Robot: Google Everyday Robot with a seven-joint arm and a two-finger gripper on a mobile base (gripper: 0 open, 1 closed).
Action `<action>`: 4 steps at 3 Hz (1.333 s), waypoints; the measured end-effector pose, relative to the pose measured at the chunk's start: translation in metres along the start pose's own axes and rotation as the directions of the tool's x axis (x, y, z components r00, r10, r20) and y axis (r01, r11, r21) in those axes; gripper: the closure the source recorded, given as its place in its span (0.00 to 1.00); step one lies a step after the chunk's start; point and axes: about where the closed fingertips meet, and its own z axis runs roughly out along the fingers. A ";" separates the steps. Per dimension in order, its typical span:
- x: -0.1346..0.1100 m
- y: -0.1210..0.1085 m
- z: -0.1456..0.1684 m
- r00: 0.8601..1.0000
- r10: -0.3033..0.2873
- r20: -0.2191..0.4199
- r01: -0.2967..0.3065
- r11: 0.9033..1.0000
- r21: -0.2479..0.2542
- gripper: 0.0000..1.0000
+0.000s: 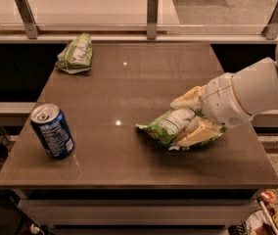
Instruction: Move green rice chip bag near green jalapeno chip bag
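1. The green rice chip bag lies at the front right of the desk. Its right end sits between the jaws of the gripper, which look partly closed, pinching it.
2. Confirm a firm pinch, then lift it clear.
3. Carry it to the green jalapeno chip bag at the far left corner.

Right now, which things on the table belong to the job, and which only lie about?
Job: large bright lime-green foil rice chip bag, front right; smaller dull olive-green foil jalapeno chip bag, far left corner; gripper, at the rice bag.
Lying about: blue metal drink can, front left.
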 end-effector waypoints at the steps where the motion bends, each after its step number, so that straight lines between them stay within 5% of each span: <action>1: -0.002 0.001 0.000 1.000 -0.004 -0.001 0.004 1.000 0.000 0.64; 2: -0.003 0.001 -0.001 1.000 -0.007 -0.002 0.007 1.000 0.000 0.87; 3: -0.005 0.002 -0.001 1.000 -0.010 -0.003 0.010 1.000 0.000 1.00; 4: -0.005 0.002 -0.001 1.000 -0.010 -0.003 0.010 1.000 0.000 1.00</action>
